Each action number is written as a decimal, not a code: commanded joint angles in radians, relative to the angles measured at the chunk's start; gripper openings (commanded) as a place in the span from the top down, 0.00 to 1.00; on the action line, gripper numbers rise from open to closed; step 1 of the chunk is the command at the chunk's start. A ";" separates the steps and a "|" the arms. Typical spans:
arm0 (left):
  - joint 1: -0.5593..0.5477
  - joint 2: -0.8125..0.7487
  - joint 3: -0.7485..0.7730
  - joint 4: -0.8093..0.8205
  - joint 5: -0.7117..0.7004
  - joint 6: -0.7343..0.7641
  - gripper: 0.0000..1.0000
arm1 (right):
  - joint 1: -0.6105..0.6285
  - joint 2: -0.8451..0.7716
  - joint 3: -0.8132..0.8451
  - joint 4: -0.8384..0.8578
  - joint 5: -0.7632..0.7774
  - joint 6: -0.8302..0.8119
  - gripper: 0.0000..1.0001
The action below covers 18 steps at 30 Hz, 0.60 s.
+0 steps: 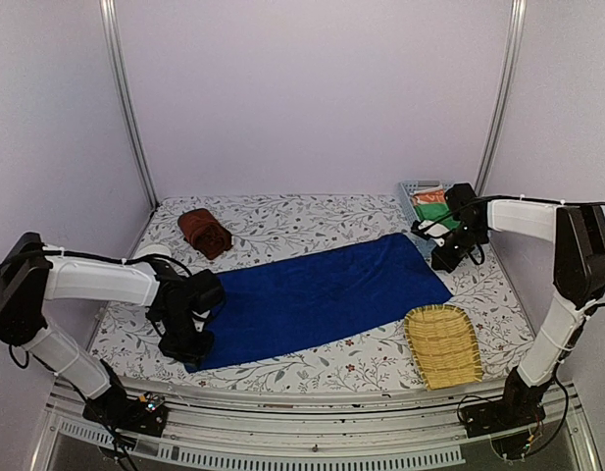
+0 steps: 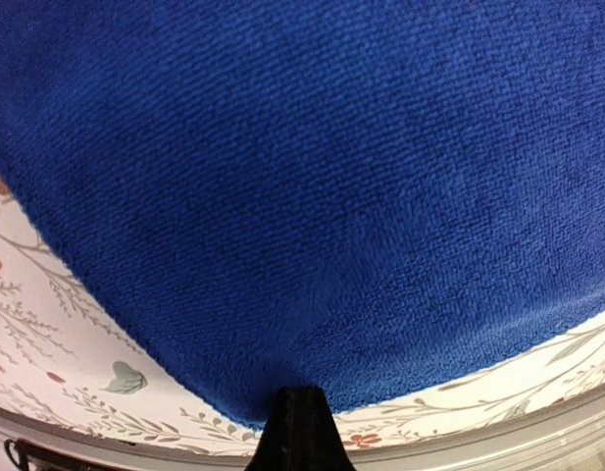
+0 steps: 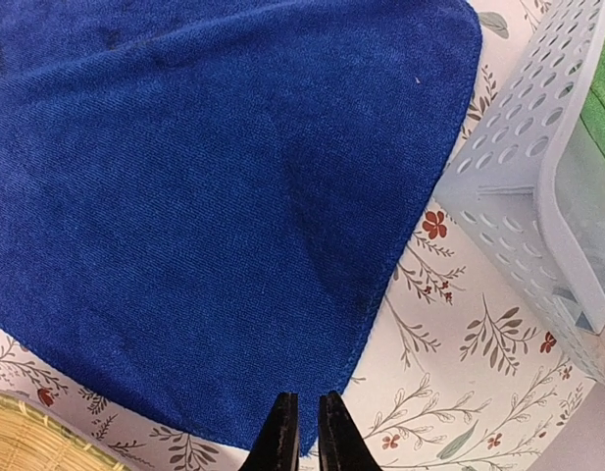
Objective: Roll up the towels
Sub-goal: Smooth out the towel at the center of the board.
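Diagonally lies the blue towel (image 1: 322,294) — near-left to far-right.

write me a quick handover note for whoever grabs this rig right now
Left gripper: shut on the left end of the blue towel.
Right gripper: nearly shut above the towel's right end.
Things: blue towel lies flat and spread mid-table; brown towel sits bundled at the far left.
Done: brown towel looks rolled.
Left: roll the blue towel.
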State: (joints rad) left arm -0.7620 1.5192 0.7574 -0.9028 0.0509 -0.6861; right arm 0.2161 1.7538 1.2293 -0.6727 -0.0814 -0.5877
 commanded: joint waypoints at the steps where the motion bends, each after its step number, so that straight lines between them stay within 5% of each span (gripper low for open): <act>1: -0.045 -0.010 -0.117 -0.095 0.055 -0.070 1.00 | 0.003 -0.009 0.018 0.003 0.005 -0.013 0.88; 14: -0.103 -0.039 -0.076 -0.179 0.124 -0.058 1.00 | 0.003 0.010 0.139 -0.069 -0.035 -0.009 0.87; 18: -0.089 -0.115 0.065 -0.235 0.121 -0.017 0.85 | 0.009 0.040 0.217 -0.089 -0.055 -0.008 0.85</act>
State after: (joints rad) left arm -0.8482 1.4631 0.7177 -1.0351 0.1421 -0.7387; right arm 0.2161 1.7576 1.3670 -0.7296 -0.1040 -0.5919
